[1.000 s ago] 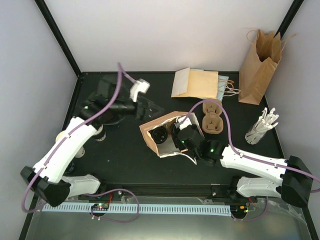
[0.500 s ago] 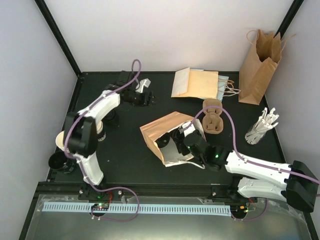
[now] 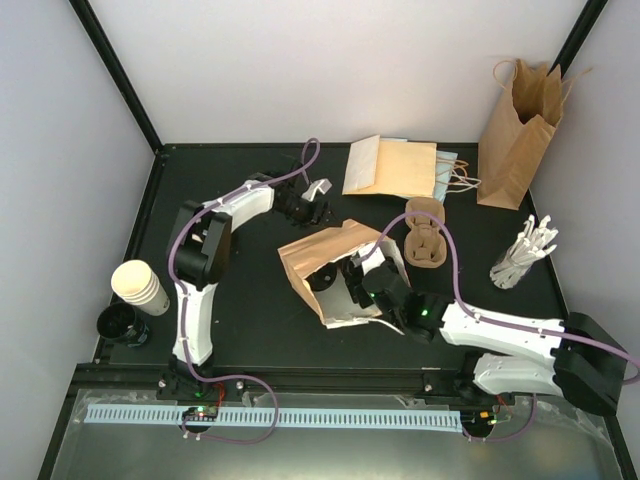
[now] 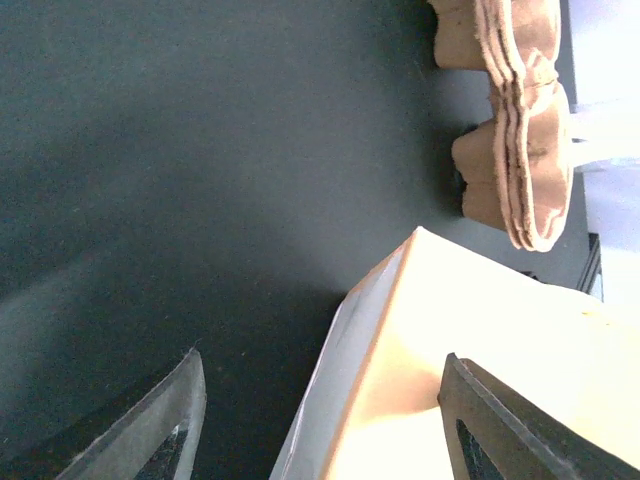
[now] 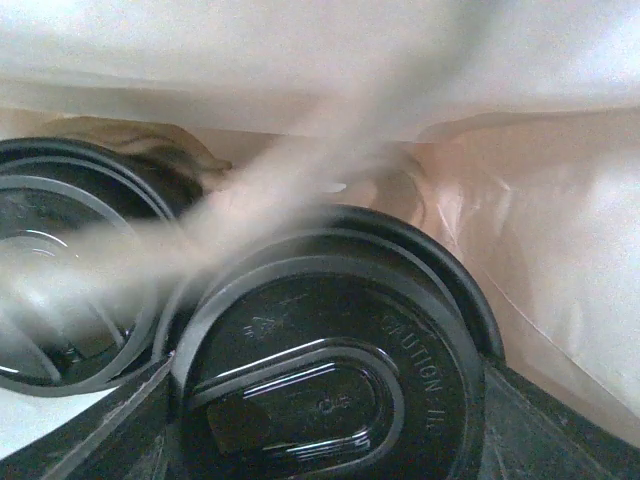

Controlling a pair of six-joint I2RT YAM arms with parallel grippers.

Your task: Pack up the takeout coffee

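At the middle of the counter [image 3: 250,310], the right end effector [image 3: 366,284] reaches into the mouth of a paper bag [image 3: 312,254] standing upright. It is clamped on a takeout coffee [image 5: 330,390], whose black lid sits beside a second cup [image 5: 70,250] already inside. The left end effector [image 3: 313,210] hovers, fingers apart, astride the bag's upper edge. Done well, the left pinches that edge and holds the mouth wide while the right seats the cup fully before letting go.
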